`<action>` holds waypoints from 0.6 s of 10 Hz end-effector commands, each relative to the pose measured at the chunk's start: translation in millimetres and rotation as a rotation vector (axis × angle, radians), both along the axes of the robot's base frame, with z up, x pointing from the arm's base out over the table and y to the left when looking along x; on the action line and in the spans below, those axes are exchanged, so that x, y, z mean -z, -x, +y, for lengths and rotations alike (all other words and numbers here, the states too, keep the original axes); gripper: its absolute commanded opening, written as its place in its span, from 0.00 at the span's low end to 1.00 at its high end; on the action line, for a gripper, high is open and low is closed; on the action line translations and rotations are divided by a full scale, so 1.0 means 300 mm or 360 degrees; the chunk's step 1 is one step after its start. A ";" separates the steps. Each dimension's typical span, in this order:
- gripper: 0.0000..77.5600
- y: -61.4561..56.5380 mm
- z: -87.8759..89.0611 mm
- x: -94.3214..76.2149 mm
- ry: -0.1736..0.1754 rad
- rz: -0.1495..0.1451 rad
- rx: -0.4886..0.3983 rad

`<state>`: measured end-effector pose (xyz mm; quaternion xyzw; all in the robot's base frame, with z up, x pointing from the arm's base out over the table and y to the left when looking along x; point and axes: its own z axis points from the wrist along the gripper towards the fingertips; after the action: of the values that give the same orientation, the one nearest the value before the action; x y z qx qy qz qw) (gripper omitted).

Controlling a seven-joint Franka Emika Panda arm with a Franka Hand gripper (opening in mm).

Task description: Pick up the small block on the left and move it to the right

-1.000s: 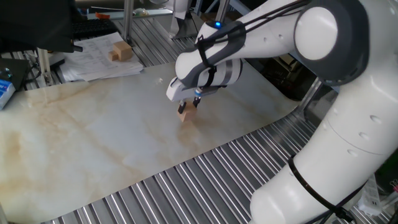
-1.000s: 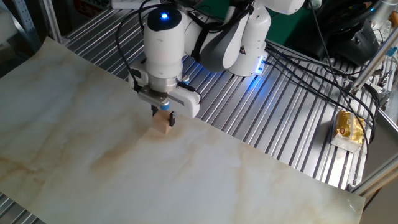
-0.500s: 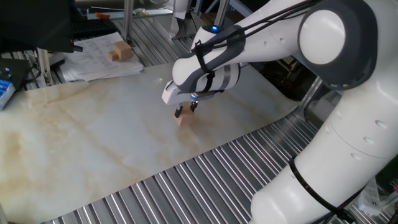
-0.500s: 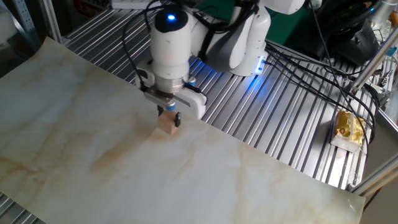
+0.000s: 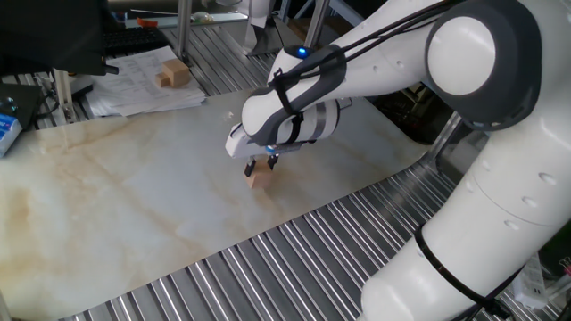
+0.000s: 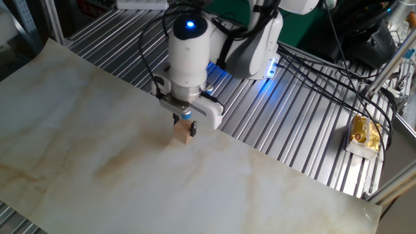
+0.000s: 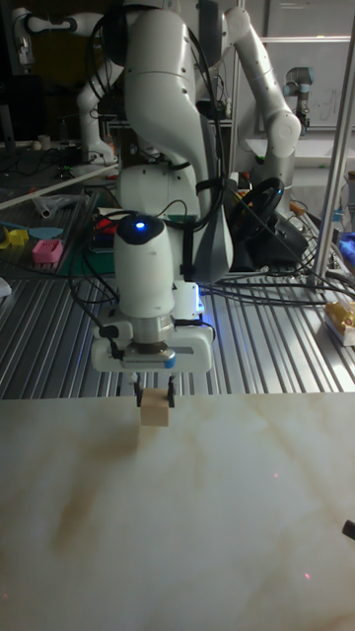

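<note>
The small block (image 6: 184,131), a plain light-tan wooden cube, sits near the centre of the marbled board (image 6: 78,130), pinched between the gripper (image 6: 185,125) fingers; whether it touches the board is unclear.

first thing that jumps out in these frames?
The white arm fills the view, its gripper pointing down at the marbled table with the small block between its fingertips. A blue light glows on the wrist. A chunkier wooden block sits apart on papers at the table's far edge.
</note>
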<state>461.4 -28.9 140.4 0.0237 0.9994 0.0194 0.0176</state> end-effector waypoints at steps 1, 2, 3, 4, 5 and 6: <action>0.02 0.047 0.026 0.026 0.0018 -0.0021 0.0016; 0.02 0.059 0.033 0.031 0.0016 -0.0023 0.0019; 0.02 0.062 0.039 0.028 0.0016 -0.0021 0.0021; 0.02 0.075 0.072 0.013 0.0023 -0.0014 0.0050; 0.02 0.080 0.083 0.010 0.0028 -0.0011 0.0058; 0.02 0.099 0.127 0.004 0.0040 -0.0005 0.0089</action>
<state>439.6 -8.6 134.0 0.0364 0.9990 0.0128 0.0217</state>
